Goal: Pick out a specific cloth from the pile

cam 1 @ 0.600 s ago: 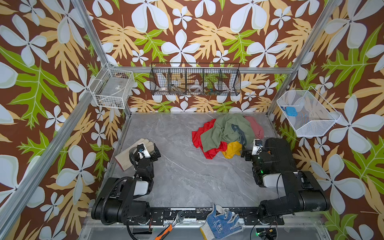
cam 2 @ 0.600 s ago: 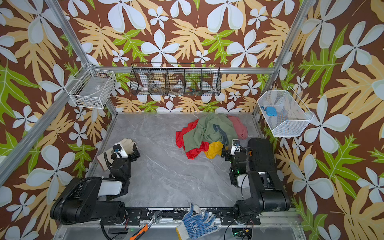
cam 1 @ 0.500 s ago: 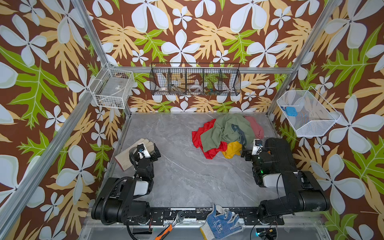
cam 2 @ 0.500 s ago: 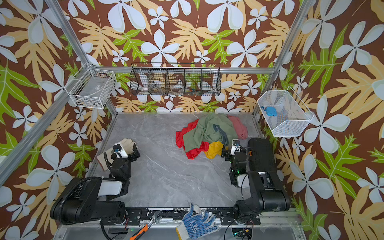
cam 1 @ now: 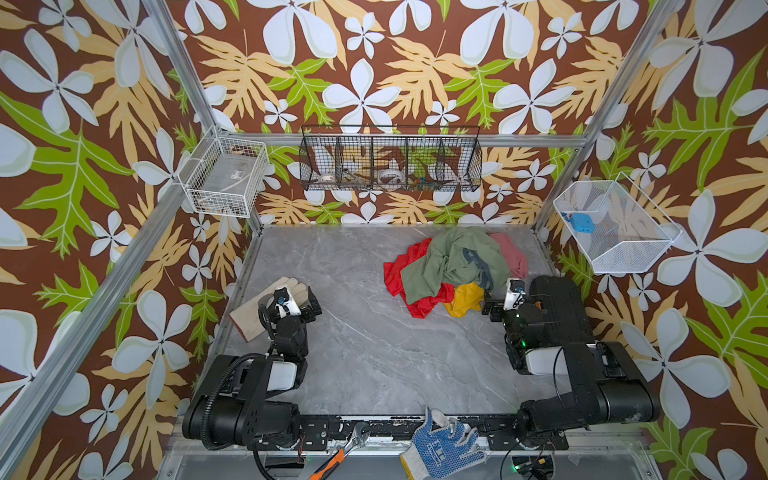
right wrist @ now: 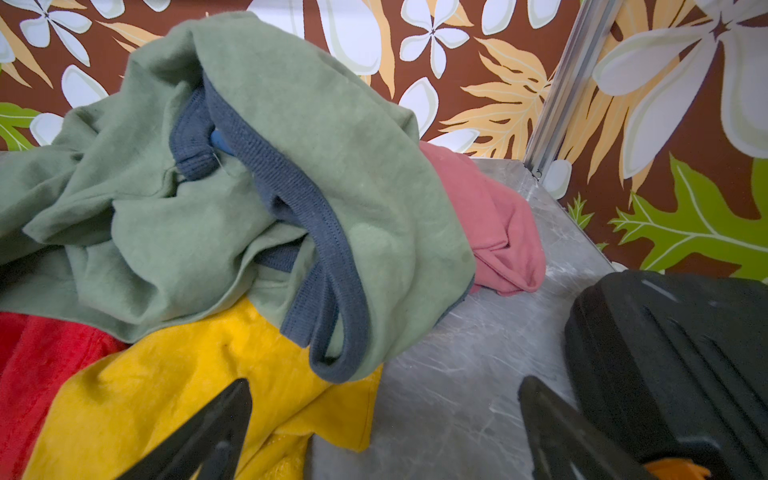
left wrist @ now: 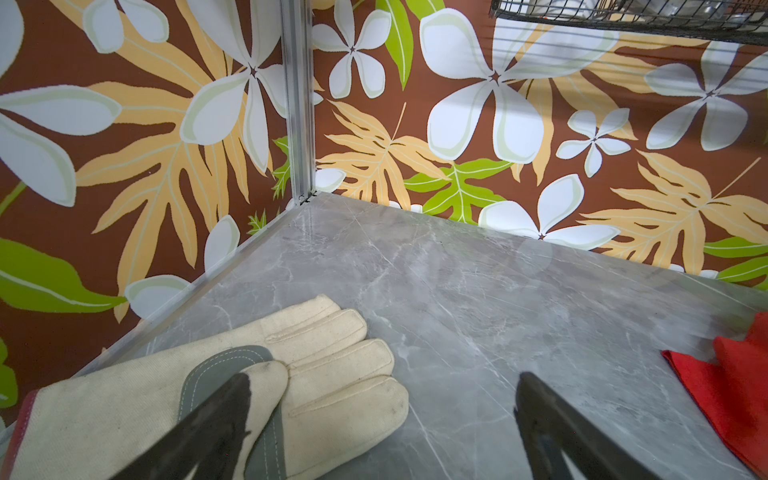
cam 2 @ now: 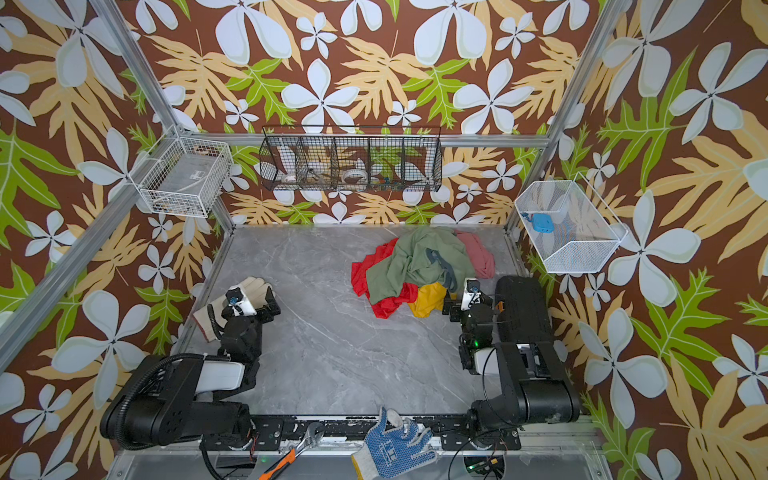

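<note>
Right wrist view | my right gripper (right wrist: 385, 388) spread, empty | cloth (right wrist: 166, 374) just ahead-left of my jaws, tucked under near edge of pile (right wrist: 291, 145) | right arm nearer; left gripper (left wrist: 382, 380) spread, well apart.

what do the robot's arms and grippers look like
The left arm and right arm are black links, each with one white segment. A ribbed black hose runs along the left; a thin black cable and green light show on the right. The left gripper and right gripper have tapered black fingers and white camera mounts.
</note>
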